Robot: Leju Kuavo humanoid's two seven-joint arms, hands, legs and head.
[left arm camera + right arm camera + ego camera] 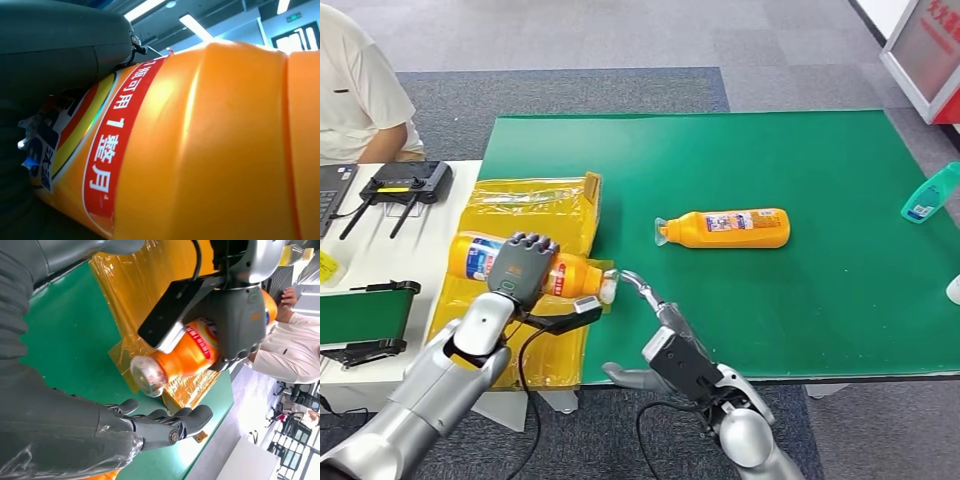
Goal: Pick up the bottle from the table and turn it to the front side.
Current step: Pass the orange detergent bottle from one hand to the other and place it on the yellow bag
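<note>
Filling the left wrist view, the orange bottle (211, 145) is being gripped by the left hand (521, 268), which is wrapping over its labelled middle and holding it on its side above the yellow-taped cardboard at the green mat's (803, 300) left edge. Its clear cap (608, 286) is pointing toward the right hand (663, 318), whose fingers (177, 422) are stretching out flat and apart, grasping nothing, tips close to the cap. A second orange bottle (727, 228) is lying mid-mat. A teal bottle (930, 194) is lying near the mat's far right edge. A person in white (358, 85) is sitting behind a black controller (404, 183).
</note>
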